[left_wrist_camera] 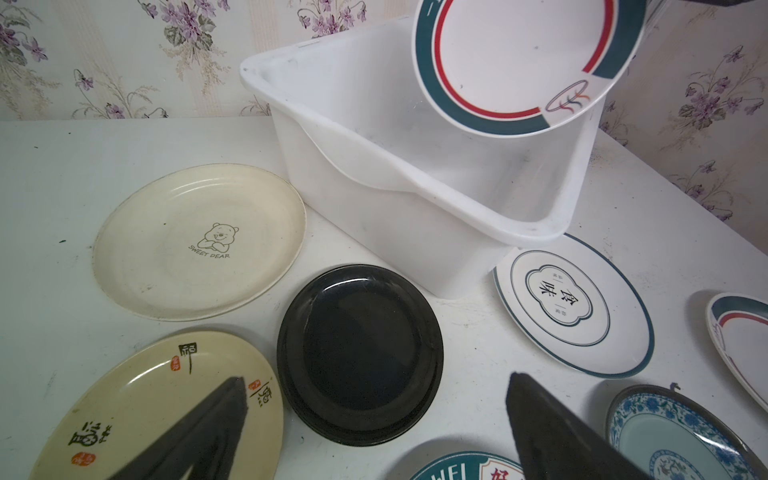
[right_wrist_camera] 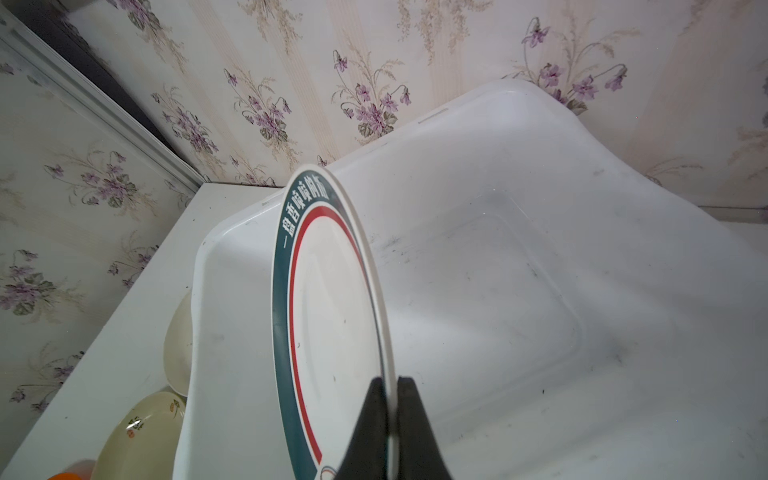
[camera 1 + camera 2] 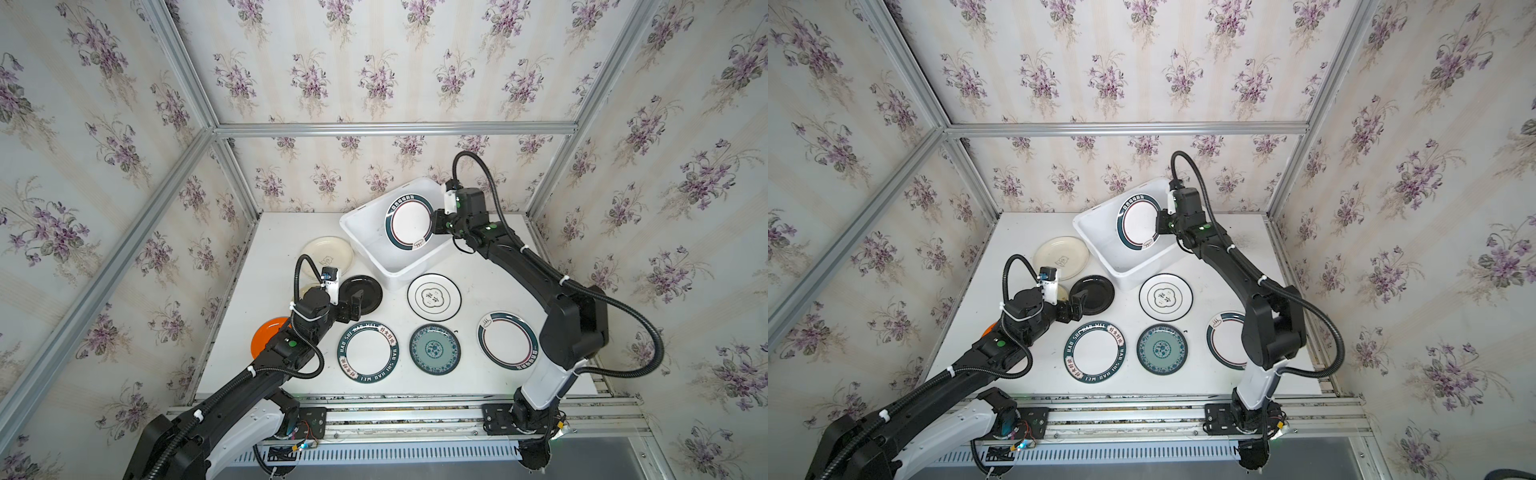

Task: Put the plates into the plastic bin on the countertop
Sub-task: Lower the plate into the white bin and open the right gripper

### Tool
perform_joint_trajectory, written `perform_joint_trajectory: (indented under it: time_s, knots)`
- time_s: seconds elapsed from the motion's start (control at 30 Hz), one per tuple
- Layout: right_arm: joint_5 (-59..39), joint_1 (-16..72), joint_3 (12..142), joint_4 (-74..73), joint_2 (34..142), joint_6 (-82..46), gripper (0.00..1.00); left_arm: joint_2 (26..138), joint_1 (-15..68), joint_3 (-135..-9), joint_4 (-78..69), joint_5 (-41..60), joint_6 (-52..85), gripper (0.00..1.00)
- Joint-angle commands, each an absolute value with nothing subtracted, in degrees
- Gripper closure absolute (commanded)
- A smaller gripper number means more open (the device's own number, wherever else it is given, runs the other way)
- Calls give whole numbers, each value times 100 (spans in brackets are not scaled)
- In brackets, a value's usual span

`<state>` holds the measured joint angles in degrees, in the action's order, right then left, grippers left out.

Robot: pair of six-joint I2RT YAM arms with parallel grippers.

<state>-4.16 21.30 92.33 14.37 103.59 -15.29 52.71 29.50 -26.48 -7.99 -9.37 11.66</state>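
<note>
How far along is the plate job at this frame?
Nothing is done: the bin is empty inside. In hand: the right hand grips a teal-and-red-rimmed plate by its edge, above the bin. Left: eight more lie on the countertop; the open left hand hovers by the black plate.

right gripper (image 2: pixel 390 381): 2 black fingers pinched on the rim of held plate (image 2: pixel 328 311) | held plate: white, teal band, red ring, nearly edge-on, over plastic bin (image 2: pixel 519 270) | bin floor: dark scuffs | beside bin on countertop (image 2: pixel 124 311): plain cream plate (image 2: pixel 178 345), painted cream plate (image 2: pixel 141 436)
</note>
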Motion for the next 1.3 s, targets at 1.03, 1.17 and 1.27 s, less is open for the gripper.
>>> perform_joint_trajectory:
  time_s: [1.03,1.17,1.27]
  knots:
    - [94,2663,14055,5186,14133,-633,100,5462,2941,-2654,-791,-1028,1064,1]
    - [234,2663,14056,5199,14142,-657,100,5479,2943,-2654,-790,-1020,1063,1]
    - [300,2663,14066,5212,14159,-659,100,5491,2937,-2663,-774,-1002,1064,1]
